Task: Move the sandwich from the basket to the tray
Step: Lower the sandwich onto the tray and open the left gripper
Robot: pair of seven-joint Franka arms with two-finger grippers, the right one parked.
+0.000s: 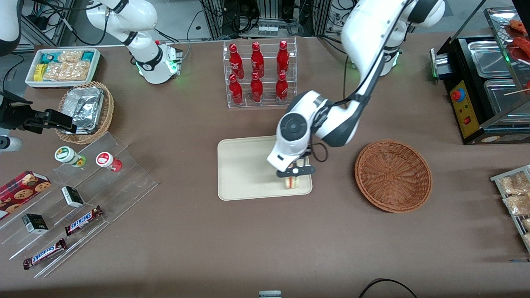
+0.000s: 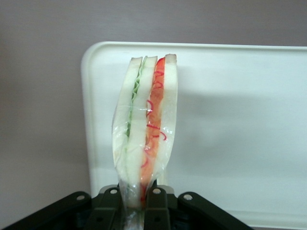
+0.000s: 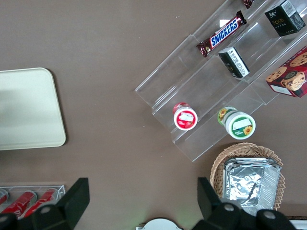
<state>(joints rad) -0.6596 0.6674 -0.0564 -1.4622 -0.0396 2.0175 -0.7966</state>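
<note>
The sandwich (image 1: pixel 293 181) (image 2: pixel 146 129), a wrapped wedge of pale bread with green and red filling, hangs in my left gripper (image 1: pixel 296 170) (image 2: pixel 135 203), whose fingers are shut on its narrow end. It is over the corner of the cream tray (image 1: pixel 248 169) (image 2: pixel 240 124) nearest the front camera and the basket, well above the tray's surface. The reddish-brown wicker basket (image 1: pixel 393 175) stands beside the tray toward the working arm's end of the table, with nothing in it.
A clear rack of red bottles (image 1: pixel 260 73) stands farther from the front camera than the tray. Toward the parked arm's end are a stepped clear display (image 1: pixel 78 198) with snacks and a tan basket of foil containers (image 1: pixel 85 111). A black food warmer (image 1: pixel 484 87) sits at the working arm's end.
</note>
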